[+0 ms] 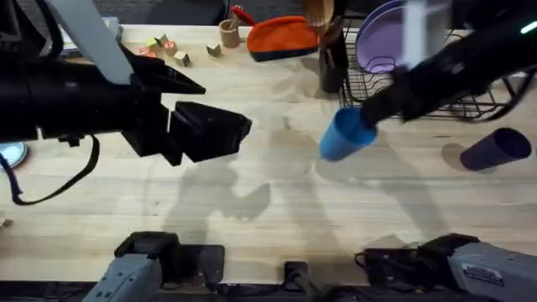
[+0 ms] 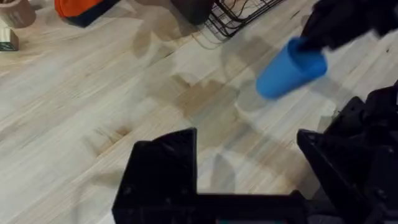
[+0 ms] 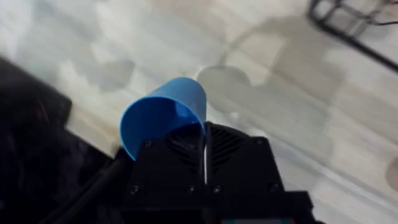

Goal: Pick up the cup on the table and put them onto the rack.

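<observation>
Now right tool (image 1: 366, 117) clamped on blue cup (image 1: 344, 136), lifted; left tool (image 2: 249, 168) open, empty

Blue cup (image 1: 345, 135) tilted, lifted near rack (image 1: 470, 96); purple cup (image 1: 497, 149) standing on table (image 1: 252, 201).

Smooth blue plastic cup (image 1: 346, 134), matt pale wood counter (image 1: 252, 210), and thin black wire rack (image 1: 470, 101).

Bright even light; soft shadows on table (image 1: 277, 193); raised right arm motion-blurred.
</observation>
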Motion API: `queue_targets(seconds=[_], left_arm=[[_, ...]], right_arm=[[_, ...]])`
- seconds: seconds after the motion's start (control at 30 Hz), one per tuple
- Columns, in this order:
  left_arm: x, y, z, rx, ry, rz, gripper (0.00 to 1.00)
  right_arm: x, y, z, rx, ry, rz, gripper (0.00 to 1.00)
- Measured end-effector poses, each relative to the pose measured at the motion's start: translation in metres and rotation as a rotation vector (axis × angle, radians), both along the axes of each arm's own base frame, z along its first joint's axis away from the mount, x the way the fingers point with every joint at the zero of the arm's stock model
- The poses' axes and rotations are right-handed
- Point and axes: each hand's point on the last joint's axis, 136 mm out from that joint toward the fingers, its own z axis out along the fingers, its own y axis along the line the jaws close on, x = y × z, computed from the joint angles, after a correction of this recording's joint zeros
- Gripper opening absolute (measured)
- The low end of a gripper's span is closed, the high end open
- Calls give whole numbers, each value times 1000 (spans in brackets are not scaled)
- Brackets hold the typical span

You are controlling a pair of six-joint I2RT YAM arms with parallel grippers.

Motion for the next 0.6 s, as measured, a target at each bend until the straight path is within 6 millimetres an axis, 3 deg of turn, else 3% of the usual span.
queue_targets(seconds=[0.23, 0.4, 0.6], left_arm=[[0, 0, 0, 0, 0, 0, 993], [0, 0, 0, 0, 0, 0, 993], [0, 0, 0, 0, 0, 0, 993]], right_arm=[[31, -50, 45, 26, -118, -204, 30], [41, -76, 51, 25, -145, -298, 30], [46, -91, 53, 15, -161, -348, 31]])
